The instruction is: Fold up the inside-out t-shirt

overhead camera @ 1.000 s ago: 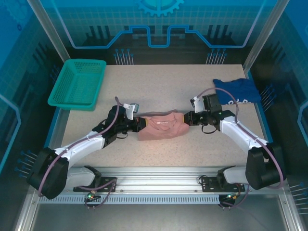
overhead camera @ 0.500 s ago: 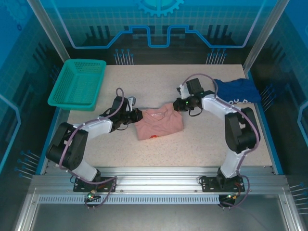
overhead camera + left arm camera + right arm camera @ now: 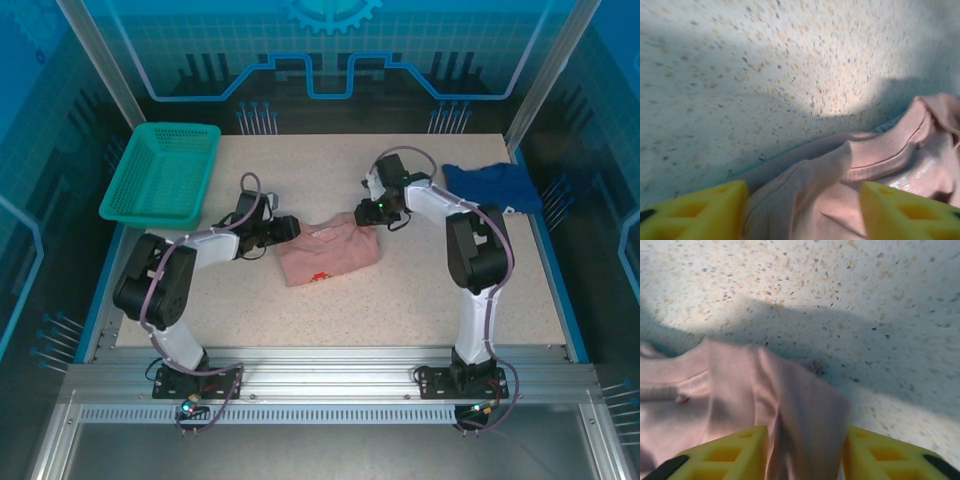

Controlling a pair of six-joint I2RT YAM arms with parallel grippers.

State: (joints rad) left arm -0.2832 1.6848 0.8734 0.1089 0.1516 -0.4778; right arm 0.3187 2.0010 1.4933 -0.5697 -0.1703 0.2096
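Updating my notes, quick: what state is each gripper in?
Left gripper: open, t-shirt cloth between its fingers.
Right gripper: open, t-shirt fold between its fingers.

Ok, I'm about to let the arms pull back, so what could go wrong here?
Cloth of the t-shirt lies between the open fingers of the left gripper and right gripper; backing away could snag it and drag the fold open. The edge by the left gripper is bunched, so the fold may end uneven.

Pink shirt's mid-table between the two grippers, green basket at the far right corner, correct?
No: the green basket sits at the far left corner, per the top external view. The pink shirt is mid-table, as you say.
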